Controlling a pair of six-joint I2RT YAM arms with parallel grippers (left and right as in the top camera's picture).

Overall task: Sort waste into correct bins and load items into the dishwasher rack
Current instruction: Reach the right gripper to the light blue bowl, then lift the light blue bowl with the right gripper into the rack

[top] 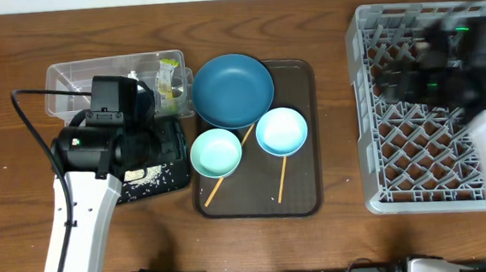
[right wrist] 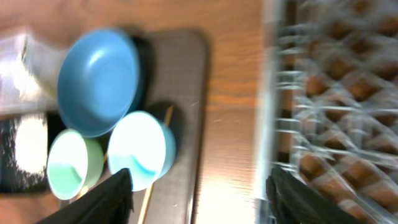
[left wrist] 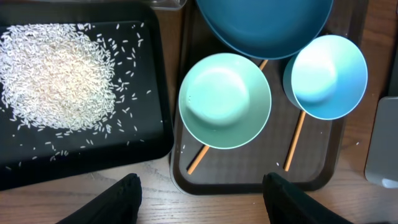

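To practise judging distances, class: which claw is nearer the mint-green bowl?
Left. The left claw hovers just beside the mint-green bowl; the right claw is far away, at the dishwasher rack.

Blue bowl on brown tray

You have a dark brown serving tray lying flat on the wooden table, near the middle of your overhead view. It is rectangular, with rounded corners and a low raised rim. The table's reddish-brown grain runs left to right.
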